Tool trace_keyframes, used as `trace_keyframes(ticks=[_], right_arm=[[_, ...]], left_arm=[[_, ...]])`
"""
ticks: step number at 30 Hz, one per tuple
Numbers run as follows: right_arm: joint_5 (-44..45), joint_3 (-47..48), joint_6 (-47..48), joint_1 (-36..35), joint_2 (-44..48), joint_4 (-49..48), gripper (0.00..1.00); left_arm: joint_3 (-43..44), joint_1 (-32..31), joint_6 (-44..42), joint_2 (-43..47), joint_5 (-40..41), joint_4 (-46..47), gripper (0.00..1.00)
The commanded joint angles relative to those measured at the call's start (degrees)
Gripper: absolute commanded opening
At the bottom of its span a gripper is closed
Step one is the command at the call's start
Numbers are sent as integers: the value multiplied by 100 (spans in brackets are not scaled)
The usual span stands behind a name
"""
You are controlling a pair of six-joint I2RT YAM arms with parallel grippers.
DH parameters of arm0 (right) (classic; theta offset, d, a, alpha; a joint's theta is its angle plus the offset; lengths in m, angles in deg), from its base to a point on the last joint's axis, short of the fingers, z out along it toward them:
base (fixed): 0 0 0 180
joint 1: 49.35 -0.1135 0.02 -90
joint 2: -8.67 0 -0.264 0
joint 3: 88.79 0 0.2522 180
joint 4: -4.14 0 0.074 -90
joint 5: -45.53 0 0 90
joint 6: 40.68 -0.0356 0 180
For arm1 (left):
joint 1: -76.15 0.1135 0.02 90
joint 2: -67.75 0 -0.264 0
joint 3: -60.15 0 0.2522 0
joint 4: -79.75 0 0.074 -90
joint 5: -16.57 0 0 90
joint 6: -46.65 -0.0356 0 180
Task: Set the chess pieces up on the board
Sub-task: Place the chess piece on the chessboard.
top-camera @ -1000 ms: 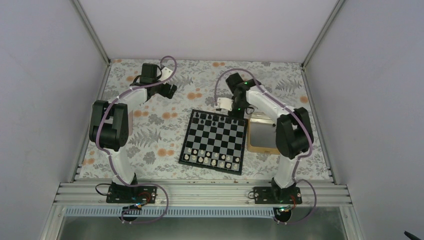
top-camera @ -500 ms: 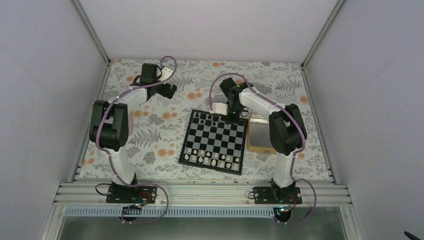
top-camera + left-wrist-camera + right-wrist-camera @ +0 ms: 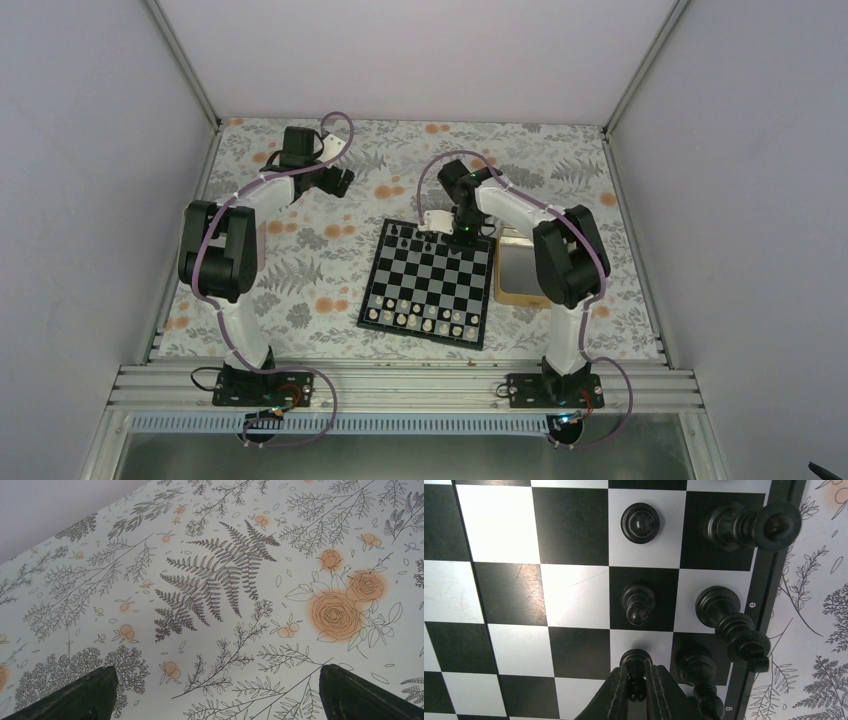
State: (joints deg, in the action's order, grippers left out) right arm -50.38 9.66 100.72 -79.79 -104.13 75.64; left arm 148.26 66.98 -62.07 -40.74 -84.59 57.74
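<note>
At the far edge of the board (image 3: 432, 278), the right jaws are clamped on a black pawn (image 3: 635, 660). One finger presses each side of its slim upper body, which leaves the wider base free to meet the square. The pawn stands upright over a white square in the second row in from the lettered border, just beside a taller back-row piece (image 3: 696, 672). From the wrist view I cannot tell whether its base rests on the square or hangs just clear of it.

Two more black pawns (image 3: 638, 604) occupy the adjoining squares of that row, each with a bigger black piece (image 3: 724, 615) behind it along the border. So the row looks to be filling in order, and this is most likely the setting-down step. With neighbours so near, the release calls for a small opening and a straight lift, or a finger may clip the piece alongside.

Seen from above, the white chessmen (image 3: 420, 318) fill the two near rows. A wooden-rimmed tray (image 3: 515, 298) lies just right of the board, partly under the right arm, within easy reach for fetching pieces.

The left jaws stand wide apart with nothing between them. They are over the flowered counter (image 3: 225, 580), well apart from the board and seemingly parked out of the way.
</note>
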Motion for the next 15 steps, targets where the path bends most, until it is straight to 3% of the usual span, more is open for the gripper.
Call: trace_keyframes(ticks=[1,7,15], right_arm=[[-41,-68,38,-62,-111,-91,13],[-10,-68,41,-60,-46,-117,22],[-85,158,31,33,643,183,25]], left_arm=[[14,-2,-9,12,-65,146,100],[10,-6,-13,20,-62,144,100],[14,-6,-18,34,-38,126,100]])
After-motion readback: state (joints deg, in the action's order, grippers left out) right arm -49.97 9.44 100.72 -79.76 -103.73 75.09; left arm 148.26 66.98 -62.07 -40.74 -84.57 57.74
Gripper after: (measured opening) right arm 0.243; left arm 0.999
